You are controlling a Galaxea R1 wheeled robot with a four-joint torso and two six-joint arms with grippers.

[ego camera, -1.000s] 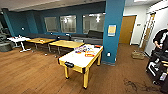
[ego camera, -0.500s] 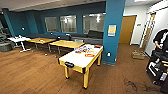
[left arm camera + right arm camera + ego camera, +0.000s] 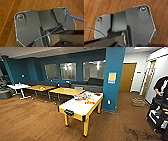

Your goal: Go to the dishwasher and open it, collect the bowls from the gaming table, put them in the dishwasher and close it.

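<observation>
Head view: open room, wooden floor, teal walls and a teal pillar.

Gaming table, white top with yellow edge and yellow legs, stands on the floor ahead of the robot, near centre of the head view, its far end just beside the pillar. Colourful items lie on the far half of its top; too blurred to say what they are. A dark fitting sits on the near end of this worktop.

Behind it: two yellow-topped tables, a small white table further to the left, and a dark sofa along the wall under the windows.

Right side of the head view: a person in dark clothing stands by a black cart. A wooden door is in the far wall; a basket-like object rests on the floor near it.

Left wrist view: dark robot plate over the wooden floor, a blue cable crossing it. Left tool state: cannot tell.

Right wrist view: dark plate over the same floor, thin blue cable at one edge. Right tool state: cannot tell.
</observation>
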